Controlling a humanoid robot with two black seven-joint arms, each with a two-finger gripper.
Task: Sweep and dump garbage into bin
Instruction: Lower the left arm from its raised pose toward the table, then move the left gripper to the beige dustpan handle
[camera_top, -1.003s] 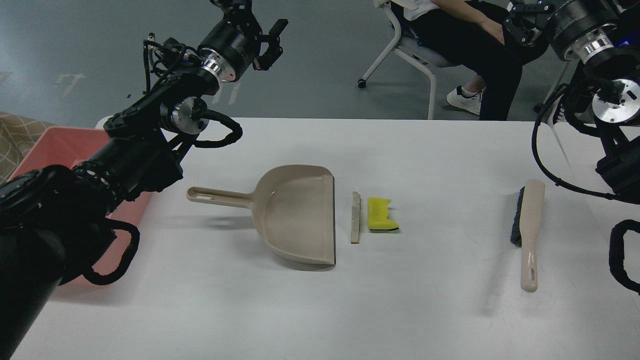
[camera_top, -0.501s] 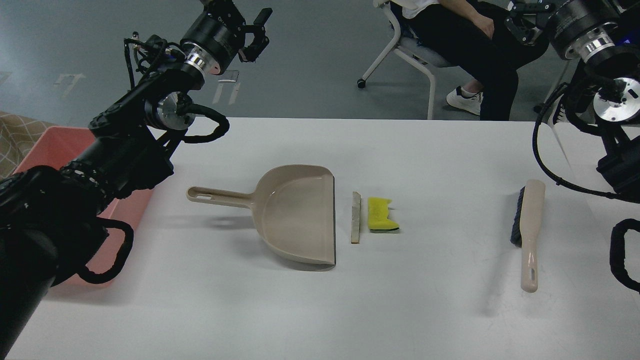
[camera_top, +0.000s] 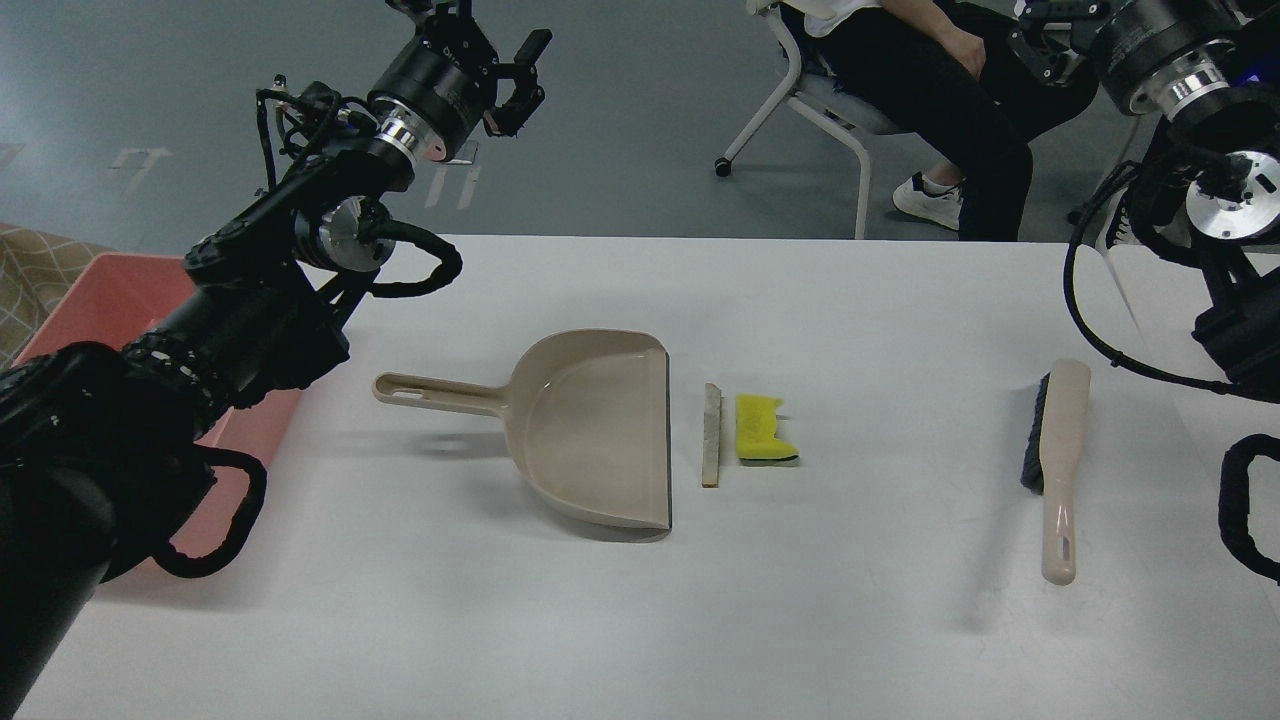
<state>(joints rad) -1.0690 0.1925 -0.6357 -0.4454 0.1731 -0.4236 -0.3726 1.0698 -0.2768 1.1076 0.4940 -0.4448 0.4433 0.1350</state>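
The garbage lies mid-table: a yellow sponge piece (camera_top: 765, 428) with a dark backing, and a thin pale strip (camera_top: 711, 435) just left of it. Both sit right of the mouth of the beige dustpan (camera_top: 590, 425). The beige brush (camera_top: 1055, 465) lies at the right. The pink bin (camera_top: 110, 300) stands at the table's left edge, largely hidden by my left arm. My left gripper (camera_top: 520, 70) is raised high beyond the table's far edge, open and empty. My right gripper (camera_top: 1040, 30) is at the top right, high, partly cut off by the view's edge.
A seated person (camera_top: 930, 70) on a chair (camera_top: 800, 90) is behind the table's far edge. The white table (camera_top: 640, 620) is bare at its front. My right arm's cables (camera_top: 1100, 330) hang over the table's right edge.
My left gripper shifted a little left, then came back slightly right. The right arm shifted only slightly. The dustpan, scraps and brush have not moved.
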